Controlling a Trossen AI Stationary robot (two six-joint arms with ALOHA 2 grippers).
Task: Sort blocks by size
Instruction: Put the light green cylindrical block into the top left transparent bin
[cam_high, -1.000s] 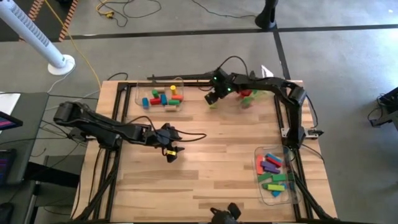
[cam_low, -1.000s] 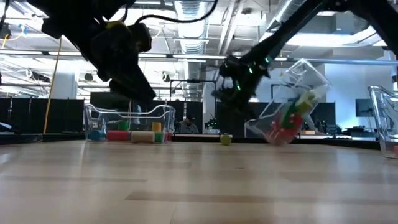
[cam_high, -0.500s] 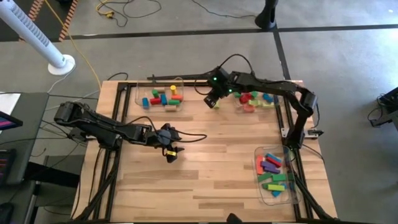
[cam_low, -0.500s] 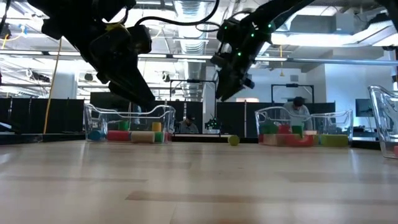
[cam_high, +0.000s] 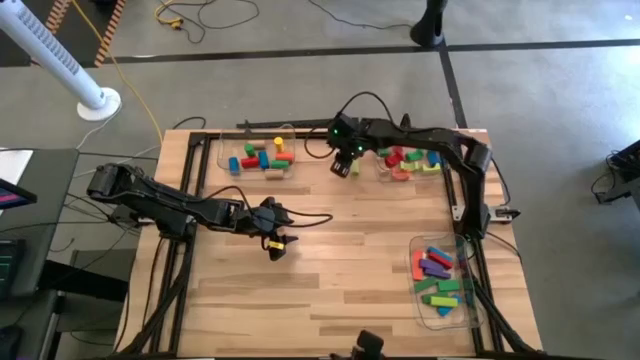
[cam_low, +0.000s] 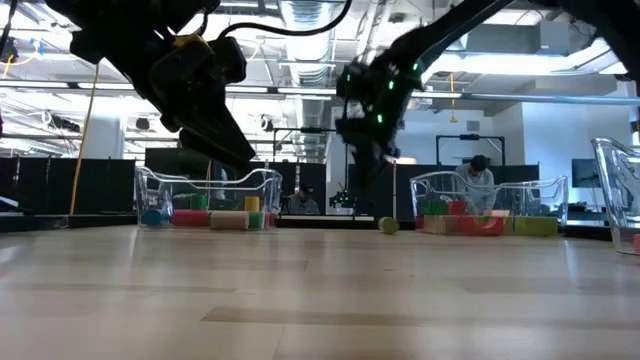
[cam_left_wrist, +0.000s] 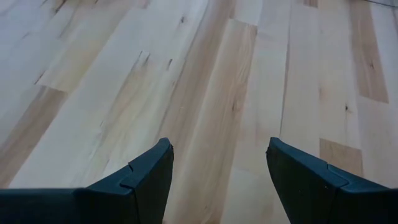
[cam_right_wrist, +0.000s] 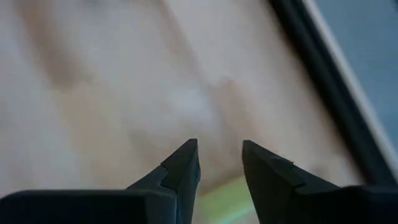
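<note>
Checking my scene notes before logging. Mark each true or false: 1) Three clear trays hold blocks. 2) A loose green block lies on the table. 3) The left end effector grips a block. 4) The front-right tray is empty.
1) True: back-left tray, back-right tray, front-right tray.
2) True: green block.
3) False: left end effector is open over bare table.
4) False: it holds long blocks.

It was an open lab-like workspace: exposed ceiling ducts (cam_low: 300, 15), dark partitions, concrete floor (cam_high: 300, 90) with cables, a person (cam_low: 478, 175) at a desk.
</note>
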